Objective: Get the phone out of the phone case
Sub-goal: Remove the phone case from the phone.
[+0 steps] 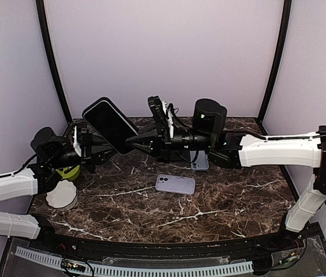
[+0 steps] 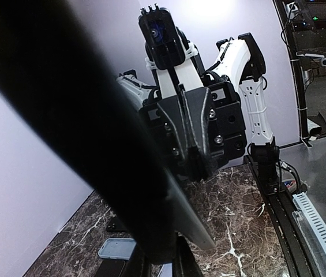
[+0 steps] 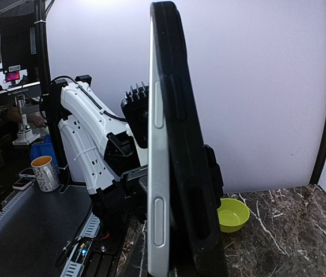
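A dark phone (image 1: 108, 122) in a black case is held tilted in the air above the back left of the table, between my two grippers. My left gripper (image 1: 106, 149) grips its lower left end and my right gripper (image 1: 135, 144) its lower right corner. In the right wrist view the phone's silver edge (image 3: 158, 173) stands beside the black case (image 3: 193, 173), with a narrow gap along that side. In the left wrist view the case (image 2: 93, 144) is a dark blur over my fingers, with the silver edge (image 2: 193, 214) sticking out towards the right gripper (image 2: 191, 144).
A lilac phone (image 1: 175, 184) lies at the table's middle. A light blue case (image 1: 199, 164) lies behind it and shows in the left wrist view (image 2: 116, 248). A green bowl (image 1: 68, 172) and a white object (image 1: 62, 195) sit at the left.
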Controlling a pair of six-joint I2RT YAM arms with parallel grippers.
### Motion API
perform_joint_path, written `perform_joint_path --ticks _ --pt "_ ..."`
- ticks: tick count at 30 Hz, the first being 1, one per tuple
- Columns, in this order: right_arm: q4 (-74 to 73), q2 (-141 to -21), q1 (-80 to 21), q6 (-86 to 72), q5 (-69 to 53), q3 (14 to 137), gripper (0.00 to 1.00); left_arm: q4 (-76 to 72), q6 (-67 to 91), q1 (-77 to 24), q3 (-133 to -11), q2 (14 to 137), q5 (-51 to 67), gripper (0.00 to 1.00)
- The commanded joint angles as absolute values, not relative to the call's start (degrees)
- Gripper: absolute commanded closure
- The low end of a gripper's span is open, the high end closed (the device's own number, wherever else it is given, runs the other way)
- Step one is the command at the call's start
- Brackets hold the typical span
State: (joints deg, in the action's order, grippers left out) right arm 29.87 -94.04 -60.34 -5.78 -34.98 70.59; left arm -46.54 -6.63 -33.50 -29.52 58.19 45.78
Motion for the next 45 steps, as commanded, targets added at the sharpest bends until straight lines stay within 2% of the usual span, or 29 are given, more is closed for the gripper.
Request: perform_joint_path --ticks 1,12,27,38,43,45 --pt "31.8 -91.9 -61.2 -4.8 -33.8 70.7 1.0 -47.4 -7.4 -33.7 -30.6 57.8 45.6 1.0" --pt "31.9 -92.0 -61.2 -5.1 -34.2 70.7 1.0 -45.8 -10.8 -33.6 -30.4 56.5 38.7 1.0" --pt "28.7 -89.7 -61.2 -2.4 -31.7 70.1 1.0 -42.2 -15.6 -33.7 -30.7 55.2 19.8 1.0" --pt "28.2 -73.7 -56.1 2.2 -10.2 61.5 1.0 -40.1 -15.3 -33.6 -31.6 56.0 14.8 1.0" --pt "21.5 -72.0 -54.2 3.6 -2.4 61.3 1.0 -38.8 -13.6 -33.6 -32.6 56.6 13.4 1.0" --pt "19.9 -72.0 -53.9 3.6 -0.3 60.9 1.0 -32.8 -10.9 -33.5 -35.1 57.8 10.5 1.0"
